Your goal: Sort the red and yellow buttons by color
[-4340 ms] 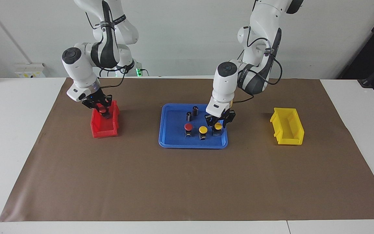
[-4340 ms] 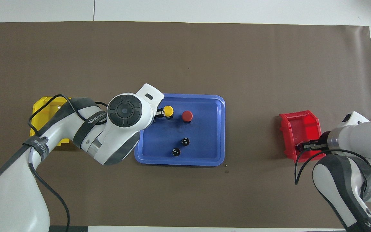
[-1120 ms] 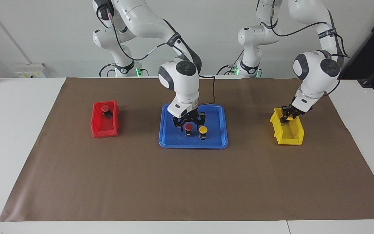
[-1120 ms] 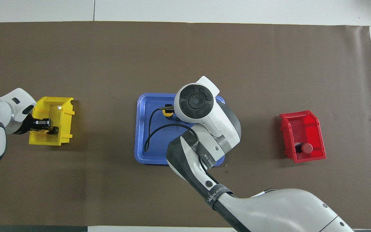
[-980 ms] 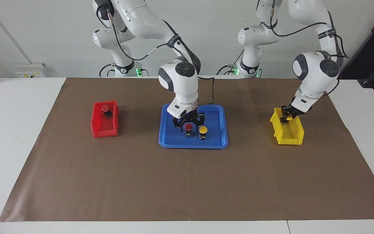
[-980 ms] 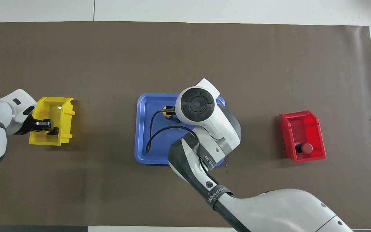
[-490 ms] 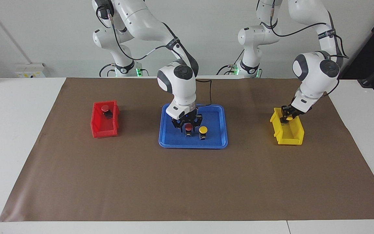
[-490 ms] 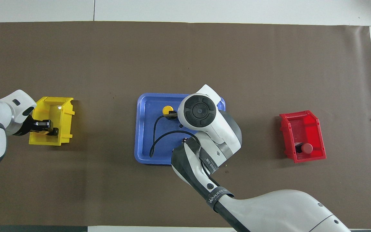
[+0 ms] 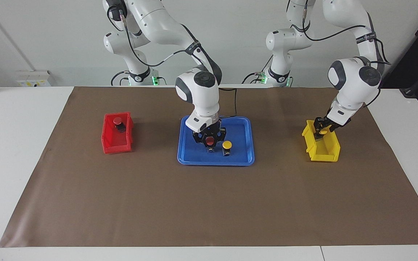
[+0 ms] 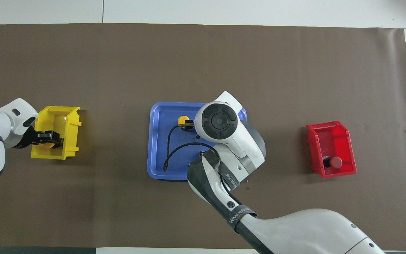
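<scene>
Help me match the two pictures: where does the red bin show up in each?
Facing view: red bin at the picture's left, beside the blue tray.
Overhead view: red bin at the picture's right.
Shared landmark: the blue tray mid-table.

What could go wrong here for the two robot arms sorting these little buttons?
The right gripper is shut on the red button, with the loose yellow button close beside it on the blue tray; lifting might knock that one over. The left gripper is letting go of a yellow button over the yellow bin; it might tumble when dropped.
</scene>
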Motion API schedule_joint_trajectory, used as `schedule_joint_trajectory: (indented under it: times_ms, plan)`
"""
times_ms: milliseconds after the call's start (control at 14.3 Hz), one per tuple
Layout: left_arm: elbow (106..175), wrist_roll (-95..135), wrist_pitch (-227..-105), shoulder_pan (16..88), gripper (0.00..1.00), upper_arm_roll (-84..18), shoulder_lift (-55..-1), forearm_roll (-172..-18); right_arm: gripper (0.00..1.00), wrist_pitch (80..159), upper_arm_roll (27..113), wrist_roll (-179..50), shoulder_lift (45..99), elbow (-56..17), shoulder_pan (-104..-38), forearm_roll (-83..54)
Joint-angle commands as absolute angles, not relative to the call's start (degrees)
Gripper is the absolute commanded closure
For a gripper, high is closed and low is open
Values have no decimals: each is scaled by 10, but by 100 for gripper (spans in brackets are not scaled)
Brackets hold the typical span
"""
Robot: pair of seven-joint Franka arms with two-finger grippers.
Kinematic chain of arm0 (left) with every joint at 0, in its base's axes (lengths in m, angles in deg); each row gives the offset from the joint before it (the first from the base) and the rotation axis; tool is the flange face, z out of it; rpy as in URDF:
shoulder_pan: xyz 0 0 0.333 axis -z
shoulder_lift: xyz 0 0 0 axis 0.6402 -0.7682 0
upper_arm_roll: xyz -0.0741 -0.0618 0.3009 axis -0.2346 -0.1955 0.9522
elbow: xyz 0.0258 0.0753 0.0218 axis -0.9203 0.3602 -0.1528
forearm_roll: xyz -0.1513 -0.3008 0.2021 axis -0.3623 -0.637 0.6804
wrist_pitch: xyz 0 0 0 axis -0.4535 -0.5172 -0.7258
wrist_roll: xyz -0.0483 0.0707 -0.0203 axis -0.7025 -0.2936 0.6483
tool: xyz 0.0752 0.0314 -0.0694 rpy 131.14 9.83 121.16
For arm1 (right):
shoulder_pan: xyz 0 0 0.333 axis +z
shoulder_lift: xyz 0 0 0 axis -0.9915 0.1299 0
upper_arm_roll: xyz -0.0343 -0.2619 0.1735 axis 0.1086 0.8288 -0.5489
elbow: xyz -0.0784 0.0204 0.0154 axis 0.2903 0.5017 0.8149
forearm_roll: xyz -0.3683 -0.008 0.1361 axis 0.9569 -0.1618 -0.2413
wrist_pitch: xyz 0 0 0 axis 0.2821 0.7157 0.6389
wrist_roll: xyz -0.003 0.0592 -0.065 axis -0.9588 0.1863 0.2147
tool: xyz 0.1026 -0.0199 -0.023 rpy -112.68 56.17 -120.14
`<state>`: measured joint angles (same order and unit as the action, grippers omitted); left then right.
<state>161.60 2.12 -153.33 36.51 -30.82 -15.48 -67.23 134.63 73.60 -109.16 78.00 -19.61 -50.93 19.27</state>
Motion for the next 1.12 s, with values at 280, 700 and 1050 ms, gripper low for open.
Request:
schedule_joint_trajectory:
  times_ms: [280,700,1050]
  plan:
    - [1549,19,-1440,372,22,-312,-135,-681,80,1161,735,-882,620,-219,-684,184]
    - [1515,210,-1434,376,0,-461,-132,-681,80,1169,735,-691,519,-360,-848,146]
    - [1406,399,-1433,381,0,-603,-222,-675,80,1254,736,-660,509,-431,-862,146]
